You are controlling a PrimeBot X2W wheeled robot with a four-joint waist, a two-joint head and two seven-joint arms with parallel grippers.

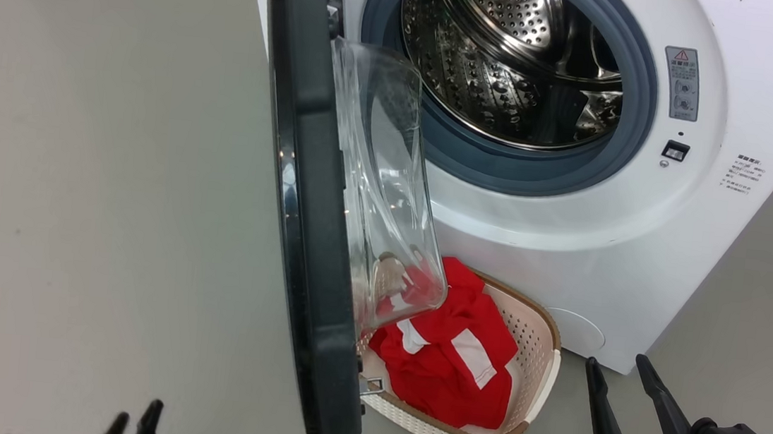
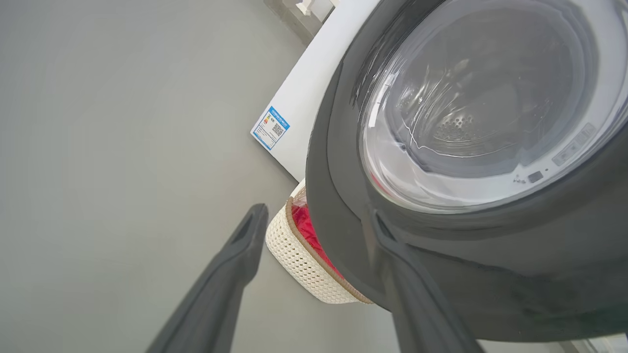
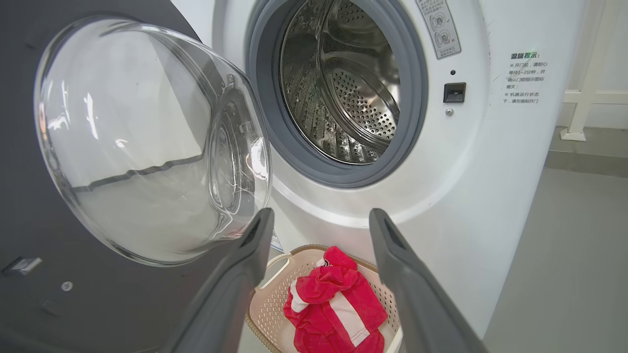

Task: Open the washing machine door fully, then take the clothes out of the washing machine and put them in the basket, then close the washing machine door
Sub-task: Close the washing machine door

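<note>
Door: open, standing edge-on, its lower part over the basket.
Drum: we see no cloth in it.
Clothes: red and white, in the basket, at the foot of the machine.
Left gripper, right gripper: fingers spread, both empty.
We judge the unloading done; only shutting the door remains.
</note>
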